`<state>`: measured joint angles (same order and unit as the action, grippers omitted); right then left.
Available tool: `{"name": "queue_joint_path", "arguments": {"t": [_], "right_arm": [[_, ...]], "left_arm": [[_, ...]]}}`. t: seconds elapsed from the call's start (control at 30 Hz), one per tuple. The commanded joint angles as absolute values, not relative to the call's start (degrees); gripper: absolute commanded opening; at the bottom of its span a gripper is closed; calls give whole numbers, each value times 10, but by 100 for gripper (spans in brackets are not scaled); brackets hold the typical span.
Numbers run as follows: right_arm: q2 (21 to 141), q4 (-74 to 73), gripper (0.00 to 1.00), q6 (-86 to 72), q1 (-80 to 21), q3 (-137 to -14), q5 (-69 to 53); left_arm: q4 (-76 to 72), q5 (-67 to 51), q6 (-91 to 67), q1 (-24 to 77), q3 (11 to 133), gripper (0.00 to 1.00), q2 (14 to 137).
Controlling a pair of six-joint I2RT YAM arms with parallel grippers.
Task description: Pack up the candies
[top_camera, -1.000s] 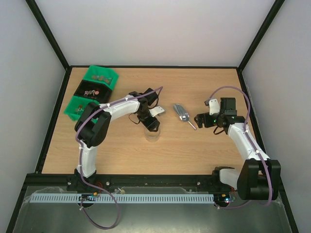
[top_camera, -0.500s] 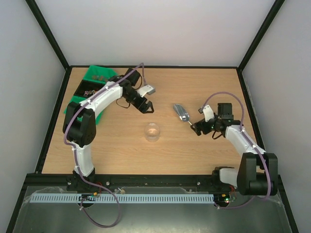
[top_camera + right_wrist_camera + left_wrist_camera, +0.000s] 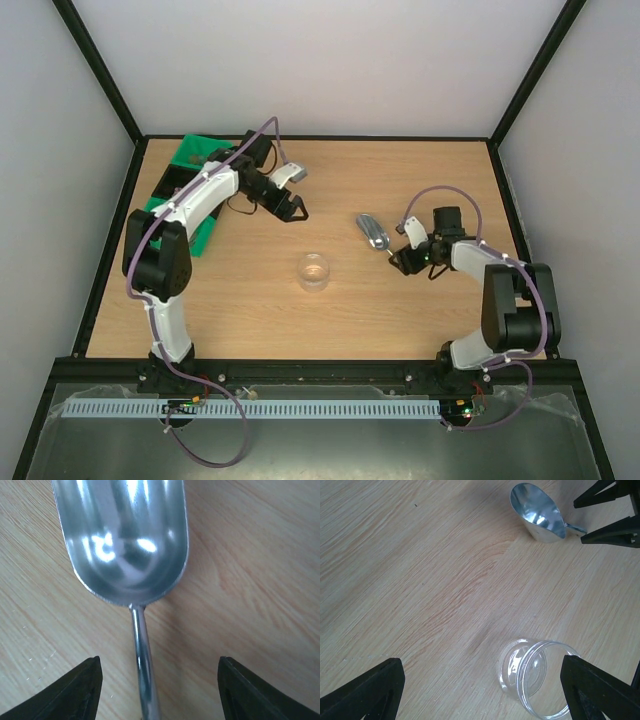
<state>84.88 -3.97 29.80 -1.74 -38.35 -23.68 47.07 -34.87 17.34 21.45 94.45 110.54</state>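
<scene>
Candies (image 3: 202, 155) lie in green tray (image 3: 207, 237) behind open left pincer (image 3: 296, 213), mostly arm-hidden; right pincer (image 3: 159, 664) open, astride scoop handle (image 3: 142, 652).

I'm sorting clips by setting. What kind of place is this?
Most likely a robotics lab test cell, not a home or shop: a left arm and right arm bolted at the edge of a wooden table, boxed in by plain white walls and a black frame.
</scene>
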Motion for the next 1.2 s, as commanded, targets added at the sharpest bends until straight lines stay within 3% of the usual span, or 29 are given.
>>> {"name": "queue_joint_path", "arguments": {"t": [0.0,0.23,0.47,0.6,0.97,1.17], "right_arm": [[882,-41,62,315,-41,-413,-205],[933,-50,52,315,-54,-442,-163],[929,-86,12,338,-55,-465,-195],[894,-129,2,357,-55,-491,-225],[823,-338,1,497,-149,-583,-231],[804,-374,1,497,-219,-619,-202]], "left_arm": [[472,-344,171,205,949,88,1079],[455,-332,159,191,945,87,1071],[447,-337,170,187,932,86,1057],[460,-352,191,185,932,85,1047],[568,-427,368,182,1008,84,1047],[624,-458,417,186,1065,84,1064]]}}
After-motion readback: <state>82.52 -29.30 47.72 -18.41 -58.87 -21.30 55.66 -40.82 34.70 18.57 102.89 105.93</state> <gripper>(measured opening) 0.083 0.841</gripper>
